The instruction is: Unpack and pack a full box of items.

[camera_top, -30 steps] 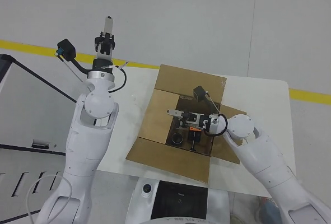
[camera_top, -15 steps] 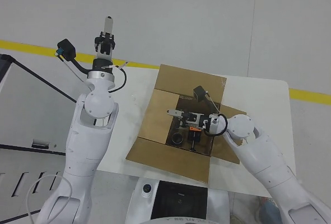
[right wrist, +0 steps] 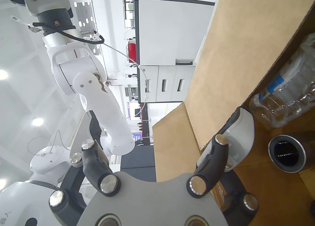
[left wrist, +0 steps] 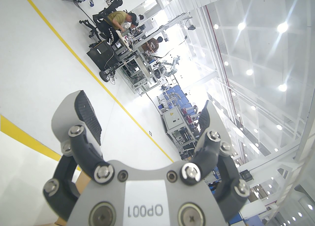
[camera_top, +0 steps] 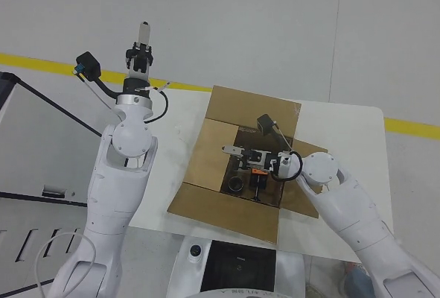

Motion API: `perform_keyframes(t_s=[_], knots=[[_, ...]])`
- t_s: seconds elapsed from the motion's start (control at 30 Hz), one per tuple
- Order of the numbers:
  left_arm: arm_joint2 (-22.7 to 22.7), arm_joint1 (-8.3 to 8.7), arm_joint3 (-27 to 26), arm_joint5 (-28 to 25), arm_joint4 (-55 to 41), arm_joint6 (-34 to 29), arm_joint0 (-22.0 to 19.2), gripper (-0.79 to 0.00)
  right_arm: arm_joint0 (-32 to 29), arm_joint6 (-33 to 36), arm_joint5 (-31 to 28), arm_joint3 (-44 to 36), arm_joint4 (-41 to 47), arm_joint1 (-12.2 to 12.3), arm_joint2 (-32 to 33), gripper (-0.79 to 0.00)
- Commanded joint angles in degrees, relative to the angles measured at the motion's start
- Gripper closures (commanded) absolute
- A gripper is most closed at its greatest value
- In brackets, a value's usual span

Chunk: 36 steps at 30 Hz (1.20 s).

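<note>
Cardboard box (camera_top: 205,149) sits open on the white surface (camera_top: 339,127), flaps spread out flat, its opening approx mid-frame in the top view. From above the inside is mostly a dark well. A dark cylinder (right wrist: 286,149) shows at approx 7 o'clock of the opening, and an orange-and-black bit (camera_top: 258,175) beside it can't be told apart from the arm's own hardware. The right wrist view gives more: the cylinder has its open end toward the camera. Just beside it is a clear plastic bottle (right wrist: 288,84) w/ a blue label, partly cut off by the frame edge. Anything deeper in is hidden behind the box wall. The right hand (right wrist: 167,116) is at the opening, fingers spread wide w/ nothing gripped btwn them. One finger (right wrist: 240,123) overlaps the flap edge; whether it touches the cardboard can't be made out. The left hand (left wrist: 144,101) is well apart from the box, at approx 10 o'clock of it, past the surface's corner near the yellow floor line (camera_top: 26,61). It is raised, pointing away, fingers wide and empty.
</note>
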Motion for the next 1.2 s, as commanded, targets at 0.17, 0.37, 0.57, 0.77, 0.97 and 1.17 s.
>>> perform_keyframes(t_s=[0.17,0.37,0.57,0.77,0.97,1.17], knots=[[0.0,0.0,0.0,0.0,0.0,0.0,0.0,-0.785,0.0,0.0,0.0,0.0,0.0,0.0,0.0,-0.785],[0.0,0.0,0.0,0.0,0.0,0.0,0.0,-0.785,0.0,0.0,0.0,0.0,0.0,0.0,0.0,-0.785],[-0.2,0.1,-0.4,-2.0,0.7,-0.7,0.8,0.0,0.0,0.0,0.0,0.0,0.0,0.0,0.0,-0.785],[-3.7,0.56,-0.6,-3.2,1.1,-3.1,2.6,-0.785,0.0,0.0,0.0,0.0,0.0,0.0,0.0,0.0],[-3.7,0.56,-0.6,-3.2,1.1,-3.1,2.6,-0.785,0.0,0.0,0.0,0.0,0.0,0.0,0.0,-0.363],[-4.0,0.67,-1.6,-4.8,-0.6,-6.3,3.5,-0.785,0.0,0.0,0.0,0.0,0.0,0.0,0.0,-0.785]])
